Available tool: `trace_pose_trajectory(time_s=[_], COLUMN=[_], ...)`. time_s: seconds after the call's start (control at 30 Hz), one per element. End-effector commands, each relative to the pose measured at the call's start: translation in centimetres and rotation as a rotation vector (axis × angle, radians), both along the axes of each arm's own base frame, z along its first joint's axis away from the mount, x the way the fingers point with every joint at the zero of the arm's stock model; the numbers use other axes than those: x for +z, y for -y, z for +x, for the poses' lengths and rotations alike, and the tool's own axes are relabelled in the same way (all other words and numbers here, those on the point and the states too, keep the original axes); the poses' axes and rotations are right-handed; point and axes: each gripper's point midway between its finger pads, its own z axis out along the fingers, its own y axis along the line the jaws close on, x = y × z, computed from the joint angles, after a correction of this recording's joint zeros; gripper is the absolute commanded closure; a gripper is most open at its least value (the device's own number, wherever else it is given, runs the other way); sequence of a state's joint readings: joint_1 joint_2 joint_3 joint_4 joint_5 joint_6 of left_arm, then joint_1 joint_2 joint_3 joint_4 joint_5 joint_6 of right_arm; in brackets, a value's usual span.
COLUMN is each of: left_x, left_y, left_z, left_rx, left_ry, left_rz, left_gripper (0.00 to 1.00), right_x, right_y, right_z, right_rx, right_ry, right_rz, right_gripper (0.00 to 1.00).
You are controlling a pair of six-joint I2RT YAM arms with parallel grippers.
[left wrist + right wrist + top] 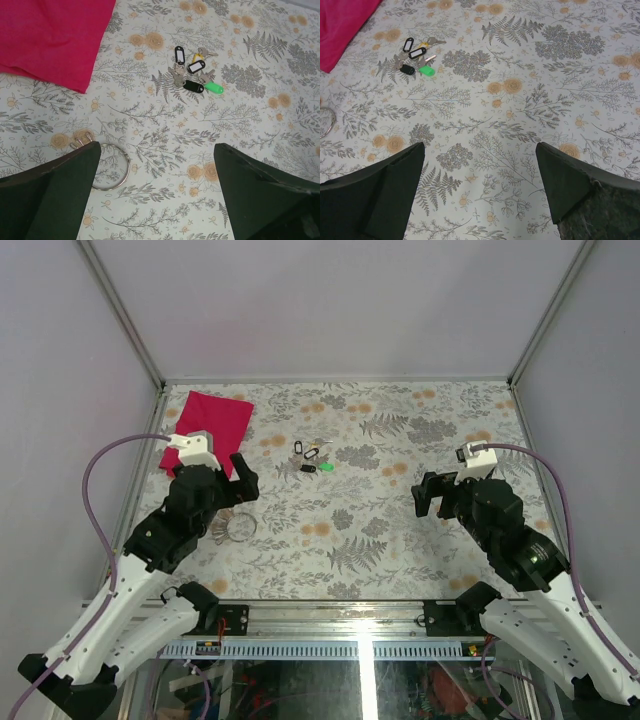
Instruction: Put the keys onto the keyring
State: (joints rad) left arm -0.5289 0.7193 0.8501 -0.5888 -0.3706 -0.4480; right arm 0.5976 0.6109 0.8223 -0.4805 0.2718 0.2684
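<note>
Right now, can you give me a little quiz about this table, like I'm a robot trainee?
1. True or false: the keys already hang on the keyring.
2. Fill in: the left gripper and the right gripper are both ___.
3. Which is nearer the keyring? A) left gripper B) right gripper C) both the same

Key: 1 false, the keys lie apart from the keyring. 2 open. 3 A.
</note>
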Motion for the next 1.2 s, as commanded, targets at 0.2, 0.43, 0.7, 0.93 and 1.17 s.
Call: trace_pose_trajectory(time_s=[0.2,0.43,0.7,0.93,1.17], left_x=[2.5,1.1,-1.5,-3.8,-7.8], left_y=[-0.5,-0.2,2.0,6.5,8.3], left_z=[1.0,1.7,3.9,7.4,11.2], left_rx=[0.053,0.069,0.030,-0.119,-0.105], left_ry=[0.060,-0.015,-0.151,-0.214,-0.319], left_rz=[-0.026,0.007,0.053,0.051,0.069], left_gripper=[0.00,0.00,0.00,0.00,0.01], right_x=[2.9,0.8,-3.4,-7.3,-8.7], right_y=[-0.2,0.1,-2.5,-4.2,-5.3], right_z=[0.2,0.6,0.5,-0.5,-1.8], right_rx=[-0.007,-0.062,0.004,0.084,0.149], right_ry=[0.066,-0.015,-0.242,-0.411,-0.466], right_rz=[0.058,0.031,-0.002,-0.042,0.003], right_gripper=[0.00,0.01,0.00,0.00,0.05])
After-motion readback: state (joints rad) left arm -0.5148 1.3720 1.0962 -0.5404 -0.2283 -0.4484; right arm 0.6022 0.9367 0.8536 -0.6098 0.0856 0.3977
